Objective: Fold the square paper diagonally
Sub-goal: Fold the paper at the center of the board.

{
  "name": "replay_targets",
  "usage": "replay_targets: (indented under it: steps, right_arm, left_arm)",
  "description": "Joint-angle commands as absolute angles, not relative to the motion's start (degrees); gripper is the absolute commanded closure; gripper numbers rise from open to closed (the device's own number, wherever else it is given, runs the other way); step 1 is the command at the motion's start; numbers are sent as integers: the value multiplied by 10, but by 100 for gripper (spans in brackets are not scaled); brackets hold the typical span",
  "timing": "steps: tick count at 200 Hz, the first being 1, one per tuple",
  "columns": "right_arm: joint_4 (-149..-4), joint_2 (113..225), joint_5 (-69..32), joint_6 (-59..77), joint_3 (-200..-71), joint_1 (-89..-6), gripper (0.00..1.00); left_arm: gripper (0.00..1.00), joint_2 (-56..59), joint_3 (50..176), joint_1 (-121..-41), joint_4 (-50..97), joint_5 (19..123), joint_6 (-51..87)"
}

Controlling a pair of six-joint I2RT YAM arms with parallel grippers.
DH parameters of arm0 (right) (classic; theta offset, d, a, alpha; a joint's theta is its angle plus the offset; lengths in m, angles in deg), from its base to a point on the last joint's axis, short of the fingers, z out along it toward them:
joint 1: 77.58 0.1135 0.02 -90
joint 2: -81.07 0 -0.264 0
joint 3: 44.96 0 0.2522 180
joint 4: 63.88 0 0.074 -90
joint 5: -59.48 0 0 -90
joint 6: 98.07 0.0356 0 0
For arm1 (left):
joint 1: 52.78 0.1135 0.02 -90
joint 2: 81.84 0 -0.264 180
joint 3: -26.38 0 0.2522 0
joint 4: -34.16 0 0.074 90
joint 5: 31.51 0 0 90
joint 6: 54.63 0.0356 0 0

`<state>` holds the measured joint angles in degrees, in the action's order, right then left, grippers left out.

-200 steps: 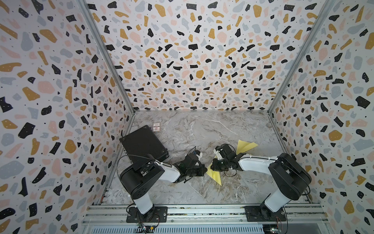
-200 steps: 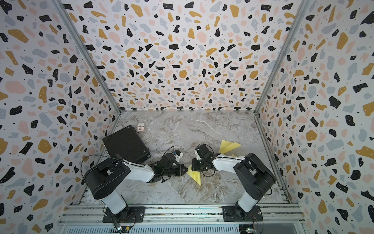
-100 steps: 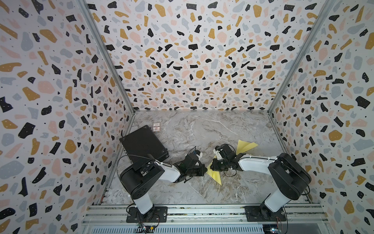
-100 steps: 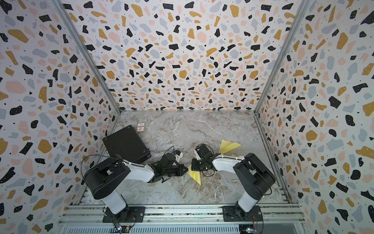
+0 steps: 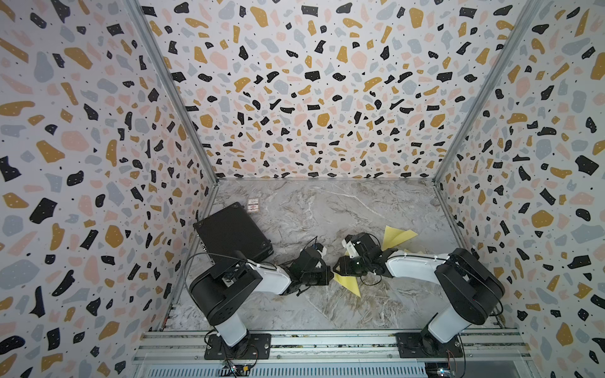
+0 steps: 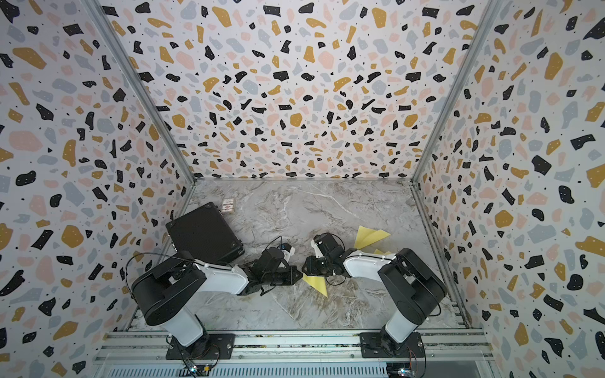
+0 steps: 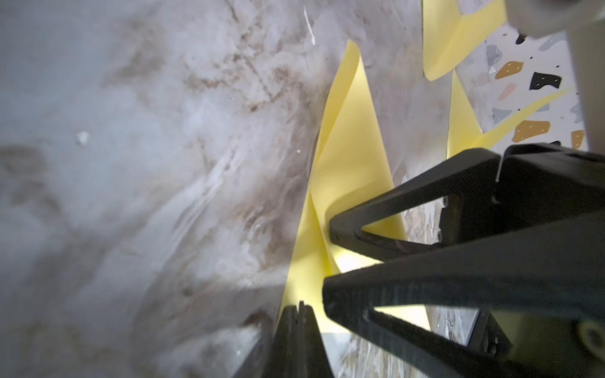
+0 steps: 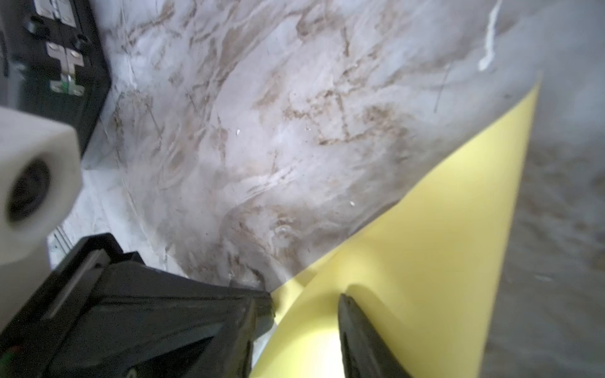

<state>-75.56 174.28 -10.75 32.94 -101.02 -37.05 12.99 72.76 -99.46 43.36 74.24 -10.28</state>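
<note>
The yellow square paper [image 5: 347, 283] [image 6: 316, 283] lies low at the middle of the marble floor, doubled over, its two layers curling up in the left wrist view [image 7: 347, 153]. My left gripper [image 5: 328, 279] [image 7: 299, 307] is shut on the paper's near corner. My right gripper [image 5: 337, 268] [image 7: 327, 261] meets it tip to tip and stands open, its fingers [image 7: 340, 229] apart on either side of the upper layer. In the right wrist view one finger [image 8: 352, 314] rests against the yellow sheet [image 8: 442, 245].
Two more folded yellow papers [image 5: 396, 236] lie at the back right, by the right arm. A black case [image 5: 233, 236] sits at the left wall with a small card [image 5: 252, 206] behind it. Terrazzo walls close three sides.
My right gripper's jaws have parted and let go of the paper. The right gripper has moved a little left, toward the left one, and the left gripper stays shut.
</note>
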Motion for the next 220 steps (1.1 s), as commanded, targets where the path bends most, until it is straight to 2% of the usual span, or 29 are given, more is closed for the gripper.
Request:
replay_targets:
  steps: [1,43,71,95,105,114,220]
  right_arm:
    - [-806,1754,-131,330,-983,-372,49]
    - [-787,1746,-132,332,-975,-372,49]
    - [-777,1746,-130,337,-969,-372,59]
    - [-786,1752,-138,336,-969,-372,74]
    - [-791,1755,-139,335,-969,-372,90]
    - [-790,1757,-138,336,-967,-372,100]
    - [-782,1743,-128,341,-954,-372,100]
  left_arm:
    - [100,104,727,-997,355,726,-97]
    - [100,40,728,-997,292,693,-113]
    - [100,8,730,-997,296,711,-127]
    - [100,17,743,-999,323,750,-139]
    - [100,26,753,-1001,325,753,-139]
    - [100,34,762,-1005,324,750,-137]
    - [100,159,815,-1015,331,734,-124]
